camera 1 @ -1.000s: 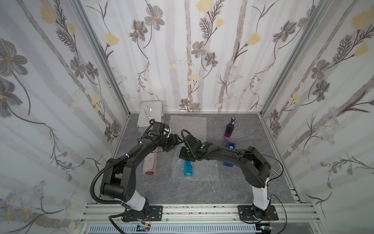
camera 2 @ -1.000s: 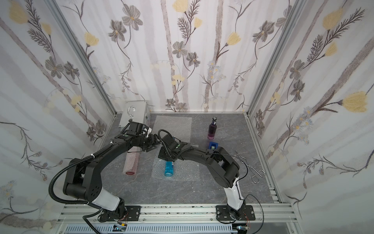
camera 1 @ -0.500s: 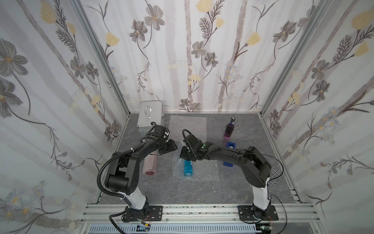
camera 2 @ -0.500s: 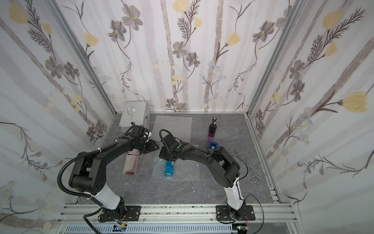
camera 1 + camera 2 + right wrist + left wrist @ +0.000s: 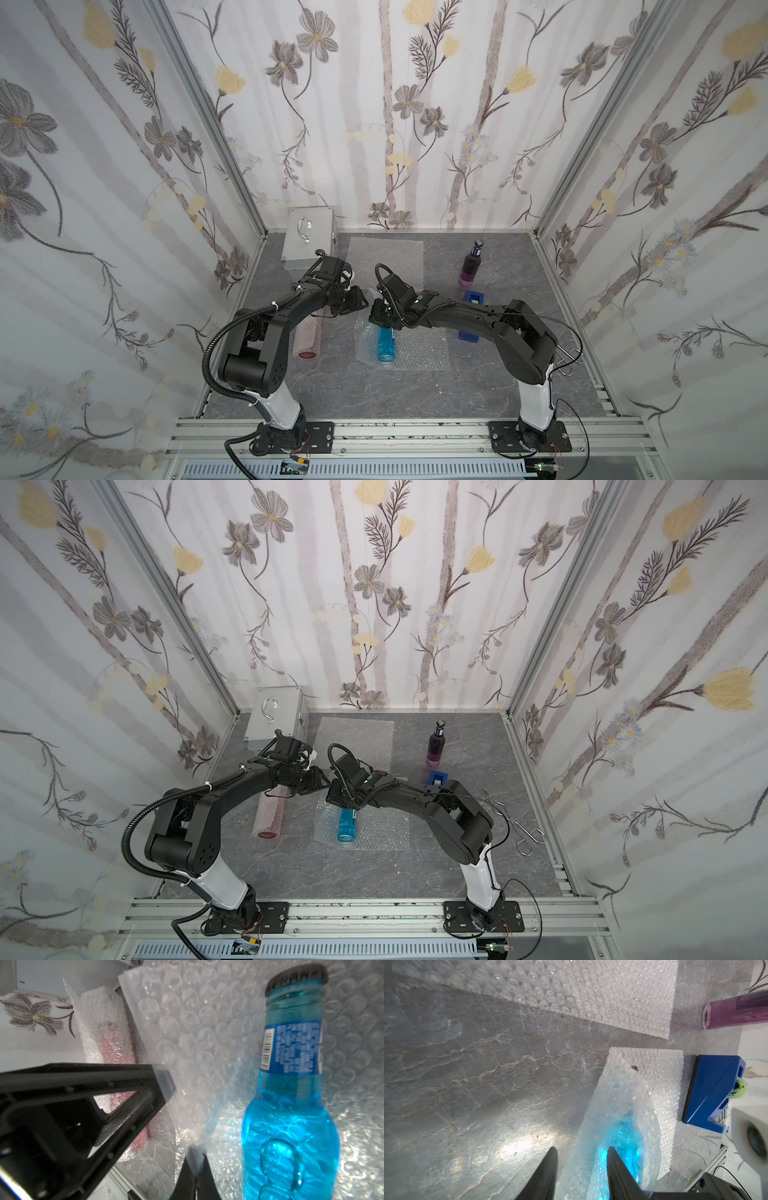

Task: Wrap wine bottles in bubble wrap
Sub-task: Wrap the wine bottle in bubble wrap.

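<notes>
While the blue bottle (image 5: 386,345), small clear glass with a dark cap and bright blue liquid, lies on its side on a thin, clear, square bubble wrap sheet (image 5: 419,351) in the middle of the grey marbled table (image 5: 374,399), both black grippers meet just over its neck end. The right gripper (image 5: 195,1168) is clenched on the sheet's edge, holding a flap raised alongside the blue bottle on the robot's left. The left gripper (image 5: 581,1159) is at that same flap; its fingers (image 5: 548,1172) stand part-way apart about the fold, and whether they pinch it cannot be told. To the robot's left of the blue bottle, apart from it, lies the red bottle (image 5: 305,340), rolled in its own bubble wrap. Beyond the blue bottle, toward the back wall, a spare bubble wrap sheet (image 5: 386,257) lies flat. Farther right, the purple bottle (image 5: 471,266) stands upright and bare. A blue plastic tape dispenser (image 5: 712,1093) sits just beside the sheet on the blue bottle's right, and a silver metal case (image 5: 309,241) occupies the far left corner.
</notes>
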Controlling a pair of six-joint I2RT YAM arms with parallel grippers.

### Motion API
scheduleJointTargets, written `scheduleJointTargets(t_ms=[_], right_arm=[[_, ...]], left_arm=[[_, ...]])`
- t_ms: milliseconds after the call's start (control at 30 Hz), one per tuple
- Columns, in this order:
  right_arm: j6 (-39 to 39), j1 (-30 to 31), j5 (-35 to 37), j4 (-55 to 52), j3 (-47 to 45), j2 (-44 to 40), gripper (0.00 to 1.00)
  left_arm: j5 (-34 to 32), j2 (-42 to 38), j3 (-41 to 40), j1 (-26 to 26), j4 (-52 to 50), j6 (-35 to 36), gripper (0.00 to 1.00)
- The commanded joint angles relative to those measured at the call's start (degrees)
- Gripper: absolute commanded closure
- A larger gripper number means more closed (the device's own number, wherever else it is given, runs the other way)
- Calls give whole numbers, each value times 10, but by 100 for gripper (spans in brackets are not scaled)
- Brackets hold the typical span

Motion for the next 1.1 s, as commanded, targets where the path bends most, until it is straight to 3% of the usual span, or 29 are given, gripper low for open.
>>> scheduleJointTargets(t_ms=[0, 367, 533, 767, 1067], right_arm=[[-2, 1, -4, 18, 2, 0, 100], [-2, 1, -4, 16, 4, 1, 100], [-3, 0, -4, 16, 5, 2, 99], [-31, -2, 39, -3, 0, -50, 69], [-53, -35, 36, 6, -115, -134, 68]], left_arm=[[-5, 1, -2, -1, -2, 7, 63], [6, 8, 13, -7, -11, 3, 98], [6, 4, 15, -7, -12, 1, 100], [27, -9, 28, -13, -19, -23, 100], [66, 7, 45, -24, -16, -86, 100]])
